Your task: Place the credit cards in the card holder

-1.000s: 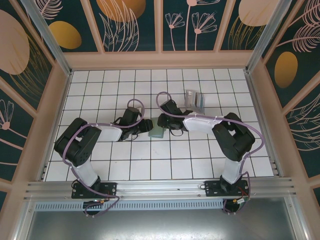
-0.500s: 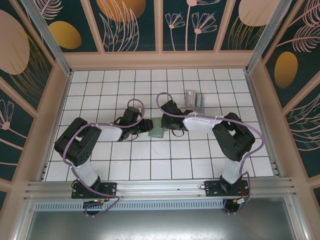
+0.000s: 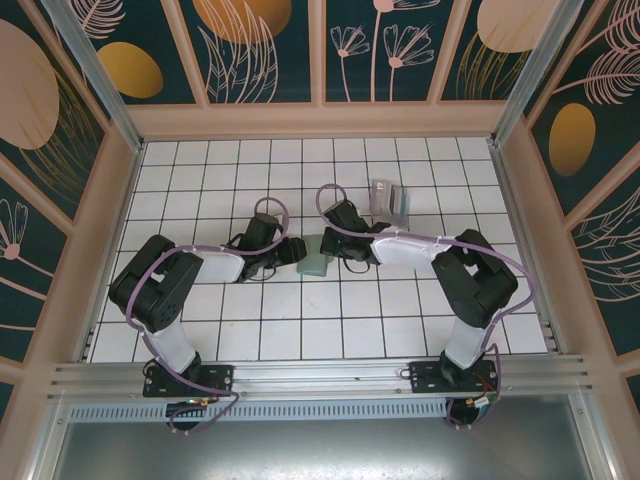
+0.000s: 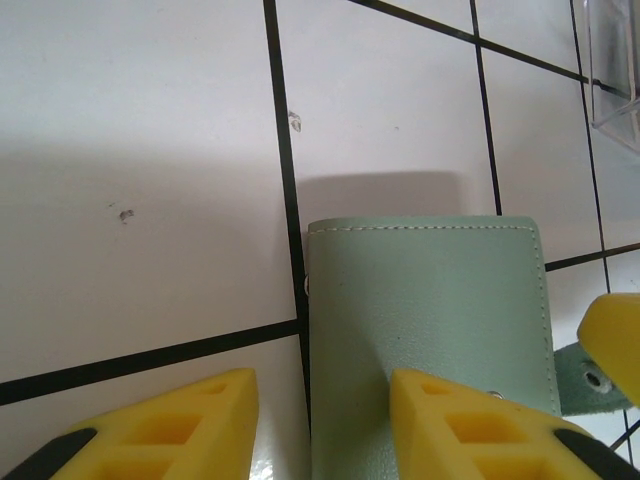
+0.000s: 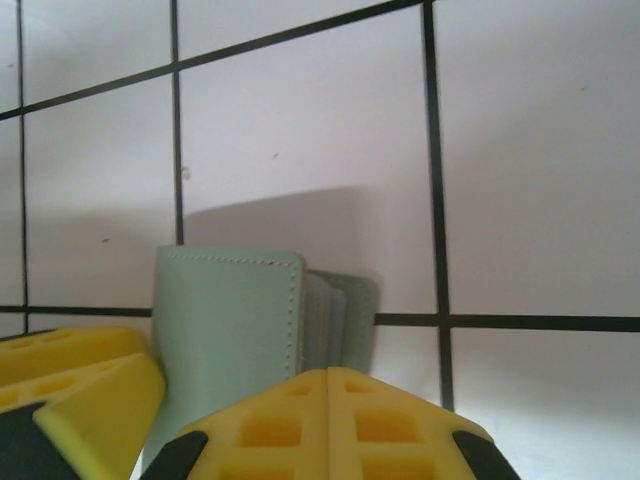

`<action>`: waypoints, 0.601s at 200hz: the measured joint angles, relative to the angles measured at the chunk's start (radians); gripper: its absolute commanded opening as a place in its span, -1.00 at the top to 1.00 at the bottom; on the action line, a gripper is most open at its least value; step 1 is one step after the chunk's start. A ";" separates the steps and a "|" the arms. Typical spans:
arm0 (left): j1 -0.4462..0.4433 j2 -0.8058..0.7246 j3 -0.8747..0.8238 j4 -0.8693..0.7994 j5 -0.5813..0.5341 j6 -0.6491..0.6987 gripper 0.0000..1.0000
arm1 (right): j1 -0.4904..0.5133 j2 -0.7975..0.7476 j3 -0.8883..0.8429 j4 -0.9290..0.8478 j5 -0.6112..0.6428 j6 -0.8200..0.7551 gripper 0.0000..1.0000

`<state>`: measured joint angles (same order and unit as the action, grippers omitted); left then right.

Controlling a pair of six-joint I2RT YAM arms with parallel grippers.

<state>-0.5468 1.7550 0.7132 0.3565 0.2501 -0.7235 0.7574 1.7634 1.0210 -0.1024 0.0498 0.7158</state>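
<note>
**Card holder flanked by both grippers at mid-table**

From above, the sage-green card holder (image 3: 316,264) is seen lying flat on the white tiled table (image 3: 300,320), near its middle, between the two grippers. The left gripper (image 3: 298,250) is placed against the holder's left side and the right gripper (image 3: 330,243) against its right side. The credit cards (image 3: 390,203) are found in a clear plastic box further back and to the right, well apart from the holder.

In the left wrist view, the yellow fingers (image 4: 170,420) of the left gripper are held apart. One is set over bare tile and the other over the holder's stitched cover, so that the holder's left edge falls in the gap. Whether the cover is pressed by that finger cannot be told. At the right border a green tab with a metal snap (image 4: 592,378) is seen just beside another yellow fingertip (image 4: 615,335).

In the right wrist view, the right gripper's fingers (image 5: 400,420) are pressed together, just in front of the holder's open edge, where inner layers (image 5: 335,310) are exposed. Whether anything is pinched between them cannot be told
</note>
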 measured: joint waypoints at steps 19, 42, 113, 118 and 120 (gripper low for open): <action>0.004 0.000 -0.008 0.016 0.006 -0.015 0.19 | 0.001 0.000 -0.027 0.045 -0.043 0.001 1.00; 0.005 -0.001 -0.008 0.019 0.008 -0.023 0.21 | 0.003 -0.001 -0.036 0.084 -0.068 0.000 1.00; 0.006 0.000 -0.014 0.029 0.005 -0.044 0.25 | 0.004 -0.060 -0.078 0.142 -0.077 0.000 1.00; 0.006 0.000 -0.014 0.029 0.004 -0.044 0.25 | 0.004 -0.063 -0.080 0.150 -0.078 0.000 1.00; 0.006 0.000 -0.014 0.029 0.004 -0.044 0.25 | 0.004 -0.064 -0.081 0.153 -0.077 0.000 1.00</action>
<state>-0.5404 1.7550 0.6994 0.3855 0.2539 -0.7673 0.7612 1.6993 0.9401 0.0505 -0.0277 0.7162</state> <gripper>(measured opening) 0.378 0.053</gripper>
